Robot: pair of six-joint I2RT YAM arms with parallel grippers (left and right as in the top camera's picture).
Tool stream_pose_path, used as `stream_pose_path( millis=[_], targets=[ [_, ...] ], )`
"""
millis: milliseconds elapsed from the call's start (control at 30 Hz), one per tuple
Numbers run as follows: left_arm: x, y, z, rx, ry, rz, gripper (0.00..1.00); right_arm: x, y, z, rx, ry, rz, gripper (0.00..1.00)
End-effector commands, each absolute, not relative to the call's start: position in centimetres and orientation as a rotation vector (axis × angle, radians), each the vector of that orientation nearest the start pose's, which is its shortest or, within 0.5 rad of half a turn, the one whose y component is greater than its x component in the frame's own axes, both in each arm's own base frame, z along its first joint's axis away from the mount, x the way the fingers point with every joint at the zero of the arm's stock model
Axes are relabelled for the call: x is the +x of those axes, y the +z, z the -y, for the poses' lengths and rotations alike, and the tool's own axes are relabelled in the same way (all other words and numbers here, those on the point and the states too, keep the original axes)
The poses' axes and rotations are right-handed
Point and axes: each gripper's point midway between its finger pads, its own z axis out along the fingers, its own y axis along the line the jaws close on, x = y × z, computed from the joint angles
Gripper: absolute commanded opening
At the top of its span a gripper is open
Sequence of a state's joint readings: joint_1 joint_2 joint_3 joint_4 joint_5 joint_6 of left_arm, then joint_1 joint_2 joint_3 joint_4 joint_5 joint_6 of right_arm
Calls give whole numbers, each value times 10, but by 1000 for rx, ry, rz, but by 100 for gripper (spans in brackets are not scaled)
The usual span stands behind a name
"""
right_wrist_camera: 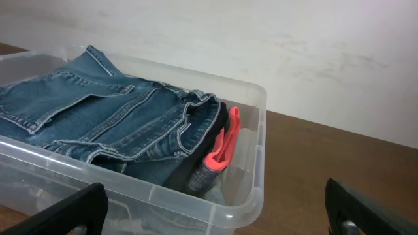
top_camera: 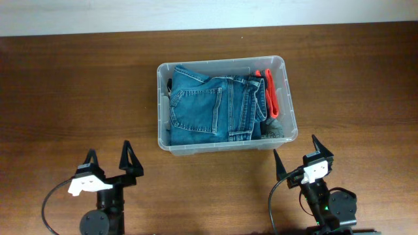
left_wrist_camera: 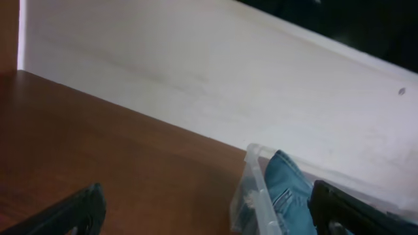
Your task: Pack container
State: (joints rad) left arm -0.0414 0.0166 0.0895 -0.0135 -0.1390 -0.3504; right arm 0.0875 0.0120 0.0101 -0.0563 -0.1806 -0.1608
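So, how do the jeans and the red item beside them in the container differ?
The jeans are blue denim; the red item is orange-red with a grey end. The jeans fill most of the container; the red item takes a narrow strip by its right wall. The jeans lie flat on top; the red item slopes down beside them. Both are inside it.

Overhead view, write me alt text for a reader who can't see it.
A clear plastic container sits in the middle of a dark wooden table, packed with folded blue jeans and an orange-red item along its right wall. Two black robot arms sit at the near edge, the left gripper and right gripper both with jaws open and empty.
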Motion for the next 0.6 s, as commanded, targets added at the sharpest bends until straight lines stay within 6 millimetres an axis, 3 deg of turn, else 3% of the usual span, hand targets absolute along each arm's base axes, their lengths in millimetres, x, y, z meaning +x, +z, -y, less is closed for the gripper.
stream_pose_path(
  millis=[0, 133, 367, 567],
  targets=[
    [242, 199, -18, -299, -127, -1498, 99, 241, 160, -49, -328, 81, -1600, 98],
    [245, 181, -13, -190, -46, -1557, 100, 241, 160, -50, -328, 81, -1600, 98],
    [246, 176, 10, 112, 43, -1575, 100, 241, 160, -50, -328, 81, -1600, 98],
    [246, 156, 10, 122, 49, -1645, 100, 241, 160, -50, -328, 81, -1600, 98]
  ],
)
